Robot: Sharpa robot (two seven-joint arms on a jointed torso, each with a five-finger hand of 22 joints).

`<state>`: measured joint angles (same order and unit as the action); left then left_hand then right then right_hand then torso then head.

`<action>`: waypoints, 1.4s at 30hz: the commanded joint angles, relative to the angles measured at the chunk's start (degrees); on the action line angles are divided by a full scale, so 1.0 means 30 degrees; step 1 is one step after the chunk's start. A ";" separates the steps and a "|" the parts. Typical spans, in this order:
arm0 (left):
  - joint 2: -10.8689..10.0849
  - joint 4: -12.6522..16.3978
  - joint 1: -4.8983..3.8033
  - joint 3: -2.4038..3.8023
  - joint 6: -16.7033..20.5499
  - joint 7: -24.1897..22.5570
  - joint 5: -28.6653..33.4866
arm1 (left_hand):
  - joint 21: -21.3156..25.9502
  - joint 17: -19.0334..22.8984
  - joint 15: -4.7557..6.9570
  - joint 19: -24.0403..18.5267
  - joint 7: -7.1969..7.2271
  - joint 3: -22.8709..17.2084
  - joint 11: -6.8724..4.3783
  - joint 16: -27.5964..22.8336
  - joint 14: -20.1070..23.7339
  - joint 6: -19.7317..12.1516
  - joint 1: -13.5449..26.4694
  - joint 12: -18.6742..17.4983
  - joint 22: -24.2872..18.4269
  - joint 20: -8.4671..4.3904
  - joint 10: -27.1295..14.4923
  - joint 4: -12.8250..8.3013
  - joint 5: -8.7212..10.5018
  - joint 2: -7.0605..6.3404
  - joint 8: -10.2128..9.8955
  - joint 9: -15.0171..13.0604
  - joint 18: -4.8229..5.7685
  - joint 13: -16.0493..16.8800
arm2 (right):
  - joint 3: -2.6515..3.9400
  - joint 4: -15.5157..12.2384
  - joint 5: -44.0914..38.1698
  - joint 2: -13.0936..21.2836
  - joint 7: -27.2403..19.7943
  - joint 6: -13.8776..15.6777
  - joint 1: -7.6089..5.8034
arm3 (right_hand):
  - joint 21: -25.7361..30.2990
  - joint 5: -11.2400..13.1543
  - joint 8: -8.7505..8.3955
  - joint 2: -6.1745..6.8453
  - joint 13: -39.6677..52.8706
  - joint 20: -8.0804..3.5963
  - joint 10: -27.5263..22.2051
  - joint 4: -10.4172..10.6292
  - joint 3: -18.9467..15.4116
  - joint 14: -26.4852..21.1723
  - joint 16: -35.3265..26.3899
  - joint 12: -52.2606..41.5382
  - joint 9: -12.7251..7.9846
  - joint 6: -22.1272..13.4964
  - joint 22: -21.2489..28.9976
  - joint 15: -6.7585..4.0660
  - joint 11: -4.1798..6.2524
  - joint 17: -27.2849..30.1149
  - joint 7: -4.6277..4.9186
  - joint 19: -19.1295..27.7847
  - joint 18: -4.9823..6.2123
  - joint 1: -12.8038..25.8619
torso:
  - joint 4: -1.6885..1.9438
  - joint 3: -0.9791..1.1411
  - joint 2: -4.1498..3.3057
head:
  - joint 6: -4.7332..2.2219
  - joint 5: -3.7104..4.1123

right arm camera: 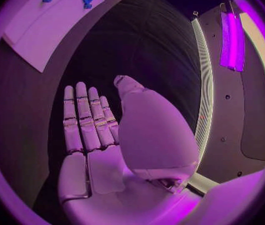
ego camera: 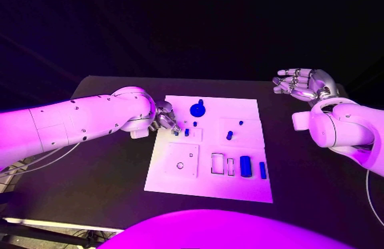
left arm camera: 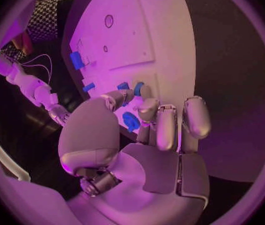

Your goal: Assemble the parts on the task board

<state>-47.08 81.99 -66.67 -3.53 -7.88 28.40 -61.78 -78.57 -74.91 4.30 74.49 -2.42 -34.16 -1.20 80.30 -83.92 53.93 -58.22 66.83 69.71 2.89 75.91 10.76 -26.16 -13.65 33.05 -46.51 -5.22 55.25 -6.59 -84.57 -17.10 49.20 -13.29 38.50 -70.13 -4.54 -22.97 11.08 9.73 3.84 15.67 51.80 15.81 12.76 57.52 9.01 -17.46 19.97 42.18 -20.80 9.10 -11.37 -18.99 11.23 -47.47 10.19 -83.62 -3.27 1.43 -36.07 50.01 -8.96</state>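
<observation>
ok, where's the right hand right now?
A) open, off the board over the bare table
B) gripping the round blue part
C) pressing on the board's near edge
A: the right hand hangs with fingers apart, holding nothing, beside the task board.

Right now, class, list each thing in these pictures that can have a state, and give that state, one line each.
left hand: over the board's left edge, fingers pinching a small blue part.
right hand: open, held off the board to its right, holding nothing.
task board: lying flat on the table.
round blue part: resting on the board, untouched.
two long blue parts: lying side by side on the board, free.
</observation>
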 commanded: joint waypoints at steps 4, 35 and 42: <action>-0.0123 -0.0106 0.0080 0.0038 0.1090 -0.0033 0.0531 | 0.0409 -0.0242 -0.0165 -0.0313 -0.0422 0.2451 0.0224 0.0025 -0.0760 -0.0391 -0.0312 -0.0376 -0.0456 0.0018 -0.0576 0.1736 0.0143 -0.0210 -0.0548 0.0203 0.0050 -0.0567 | 0.0008 -0.0001 -0.0073 -0.0002 -0.0191 -0.0236 0.0021 | 0.0106 -0.0079 0.0069 0.0034 -0.0033 0.0007 0.0011 0.0002 0.0074 0.0090 -0.0123 -0.0068 -0.0019 -0.0119 0.0028 -0.0022 -0.0155 0.0022 0.1486 0.0062 0.0096 0.0173 | -0.0015 0.0000 0.0000 | -0.0003 0.0047; 0.0069 0.0756 0.0233 0.0198 0.9330 -1.0185 -0.1175 | 0.8036 0.5046 -0.1914 -0.7973 -0.2253 0.3129 0.2111 -0.4285 0.4053 -0.4506 -0.8380 -0.7482 -0.9434 0.1527 -1.0000 0.1174 0.1957 -0.0793 -0.2382 0.3345 -0.1729 -0.8631 | 0.0008 0.0070 -0.0069 0.0026 -0.0203 -0.0286 0.0112 | 0.0120 -0.0139 0.0091 0.0046 -0.0037 0.0009 0.0002 -0.0022 0.0158 0.0114 -0.0165 -0.0081 -0.0046 -0.0131 0.0111 -0.0022 -0.0154 0.0063 0.1483 0.0049 0.0096 0.0170 | 0.0027 -0.0008 -0.0013 | -0.0003 0.0295; 0.0691 0.0190 0.0396 -0.0068 0.8677 -0.9938 -0.4461 | 0.8157 0.6106 -0.2245 -0.8455 -0.1978 0.2954 0.2468 -0.5103 0.5388 -0.4029 -0.8868 -0.8400 -0.9308 0.1810 -1.0641 0.1044 0.1987 -0.0867 -0.2671 0.4589 -0.1708 -0.9916 | 0.0008 0.0107 -0.0067 -0.0005 -0.0195 -0.0318 0.0130 | 0.0133 -0.0873 0.0159 0.0145 -0.0042 0.0007 -0.0020 -0.0083 0.0452 0.0195 -0.0278 -0.0112 -0.0125 -0.0152 0.0346 -0.0025 -0.0153 0.0176 0.1485 -0.0011 0.0098 0.0185 | 0.0009 -0.0030 -0.0005 | -0.0003 0.0312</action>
<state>-45.33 82.81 -65.59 -3.70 17.01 1.43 -67.73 -54.26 -56.73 -2.44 49.41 -8.45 -25.08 6.15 65.15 -68.00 41.63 -84.39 41.81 41.72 8.29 44.02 13.91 -20.11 -16.21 25.16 -32.91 -9.72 25.66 -6.59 -84.28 -17.08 49.23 -13.30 38.38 -69.79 -4.30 -25.21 11.30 10.03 3.81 15.68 51.80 15.57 13.80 57.74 8.56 -17.46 19.65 41.98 -19.82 8.88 -11.37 -18.53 11.02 -47.47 10.19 -83.31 -3.24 1.39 -36.11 50.01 -8.04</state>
